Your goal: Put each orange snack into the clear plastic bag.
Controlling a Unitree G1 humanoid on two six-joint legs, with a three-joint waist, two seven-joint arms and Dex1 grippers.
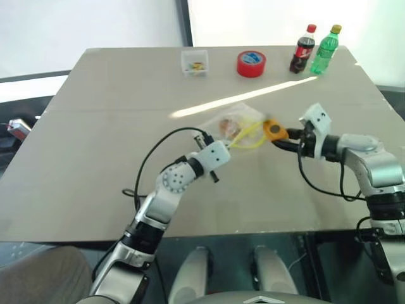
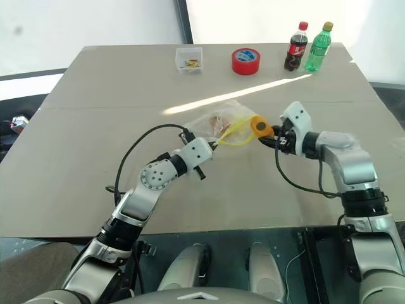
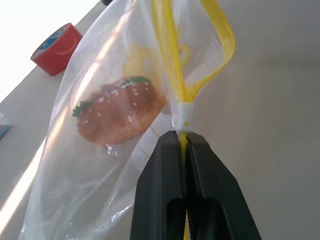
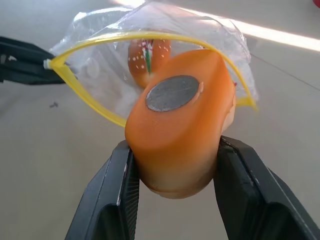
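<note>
You have two orange snacks — one inside the single clear bag, one between the right gripper's fingers — plus two bottles, one tape roll, one small box.

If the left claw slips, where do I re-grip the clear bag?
Pinch the clear bag again at the yellow strip's end by the white slider, coming from the robot's side. The strip is the stiffest part, and holding its end keeps the mouth gaping.

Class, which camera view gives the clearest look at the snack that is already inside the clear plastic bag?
The left wrist view: the burger-like snack sits large through the clear plastic bag, showing its seeds and green trim. The right wrist view has it partly hidden behind the plain orange snack. In the two eye views it is a small reddish blob.
</note>
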